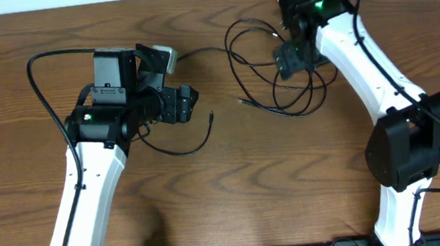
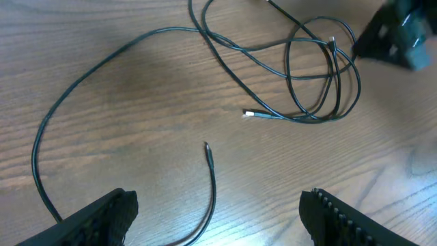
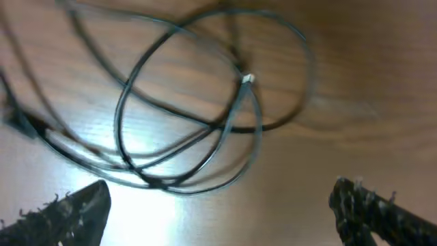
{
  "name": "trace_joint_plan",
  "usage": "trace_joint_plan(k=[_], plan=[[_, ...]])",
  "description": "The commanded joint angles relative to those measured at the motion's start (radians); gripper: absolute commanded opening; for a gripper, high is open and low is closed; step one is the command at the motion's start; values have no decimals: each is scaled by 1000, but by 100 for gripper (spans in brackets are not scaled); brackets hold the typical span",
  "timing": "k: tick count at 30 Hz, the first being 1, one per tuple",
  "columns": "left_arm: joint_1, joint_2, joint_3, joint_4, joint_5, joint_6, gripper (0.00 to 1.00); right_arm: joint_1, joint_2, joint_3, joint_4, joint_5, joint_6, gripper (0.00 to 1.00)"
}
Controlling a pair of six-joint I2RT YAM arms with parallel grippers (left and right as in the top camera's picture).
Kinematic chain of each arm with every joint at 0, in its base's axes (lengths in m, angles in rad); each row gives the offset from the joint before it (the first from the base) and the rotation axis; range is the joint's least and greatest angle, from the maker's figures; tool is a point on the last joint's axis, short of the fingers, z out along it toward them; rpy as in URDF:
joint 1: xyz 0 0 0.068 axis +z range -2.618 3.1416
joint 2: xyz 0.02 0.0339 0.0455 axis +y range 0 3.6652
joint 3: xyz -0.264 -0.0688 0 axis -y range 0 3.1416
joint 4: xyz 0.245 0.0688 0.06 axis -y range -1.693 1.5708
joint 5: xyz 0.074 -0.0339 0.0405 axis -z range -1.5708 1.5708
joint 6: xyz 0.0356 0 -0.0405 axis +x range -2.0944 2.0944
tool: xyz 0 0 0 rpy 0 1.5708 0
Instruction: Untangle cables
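Overhead, we see black cables (image 2: 293, 117) lying on the desk (image 1: 251, 185), tangled in loops under the right pincer (image 3: 218, 198), with one strand trailing off toward the left pincer (image 2: 218, 201). Both pincers gape wide and grip nothing. A loose plug end (image 2: 205, 145) lies near the left one.

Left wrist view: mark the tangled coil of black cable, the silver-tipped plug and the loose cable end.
tangled coil (image 2: 314, 119), left wrist view, bottom bundle of strands.
silver-tipped plug (image 2: 251, 114), left wrist view, its metal tip.
loose cable end (image 2: 207, 149), left wrist view, the small plug at the tip.
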Motion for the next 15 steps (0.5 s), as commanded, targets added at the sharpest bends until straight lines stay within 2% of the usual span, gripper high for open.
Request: trace_joint_plan(k=[1, 6, 8, 10, 15], plan=[[-2, -2, 6, -1, -2, -2, 82, 2, -2, -76, 40, -75, -253, 99], [-2, -2, 6, 0, -3, -2, 81, 3, -2, -196, 88, -137, -157, 83], [-2, -2, 6, 0, -3, -2, 81, 3, -2, -245, 108, -164, -156, 82], [-2, -2, 6, 0, -3, -2, 81, 4, -2, -289, 134, -171, -184, 82], [-2, -2, 6, 0, -3, -2, 81, 31, -2, -372, 194, -342, -381, 95]])
